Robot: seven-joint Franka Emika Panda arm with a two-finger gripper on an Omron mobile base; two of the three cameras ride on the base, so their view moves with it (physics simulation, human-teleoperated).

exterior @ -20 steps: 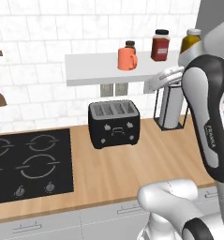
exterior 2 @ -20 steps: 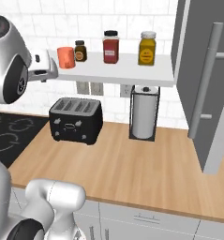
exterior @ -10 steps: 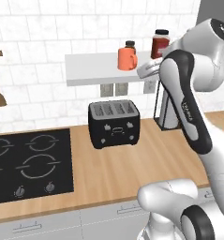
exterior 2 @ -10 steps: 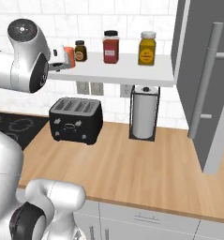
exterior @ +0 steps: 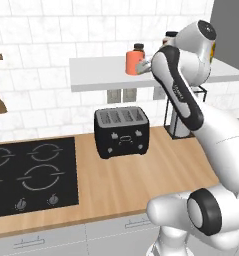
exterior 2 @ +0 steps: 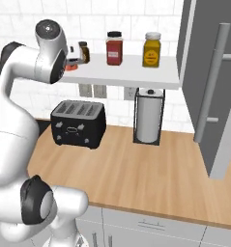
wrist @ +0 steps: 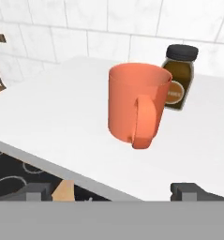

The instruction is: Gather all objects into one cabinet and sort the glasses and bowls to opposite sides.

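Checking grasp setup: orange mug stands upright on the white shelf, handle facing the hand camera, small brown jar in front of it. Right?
Not quite. In the hand view the brown jar stands behind the orange mug, toward the tiled wall, not in front. The rest holds: upright on the white shelf, handle facing the camera.

One salmon-orange mug [wrist: 134, 105] with a handle is counted on the white shelf [exterior 2: 136, 72]. Three lidded jars are seen there: one small brown jar [wrist: 177, 77], one red jar [exterior 2: 114, 48], one yellow jar [exterior 2: 152, 49]. On the table [exterior 2: 151, 169], one black toaster [exterior 2: 79, 124] and one paper-towel roll [exterior 2: 149, 116] are counted. One stovetop [exterior: 31, 172] is counted, with four burner rings.
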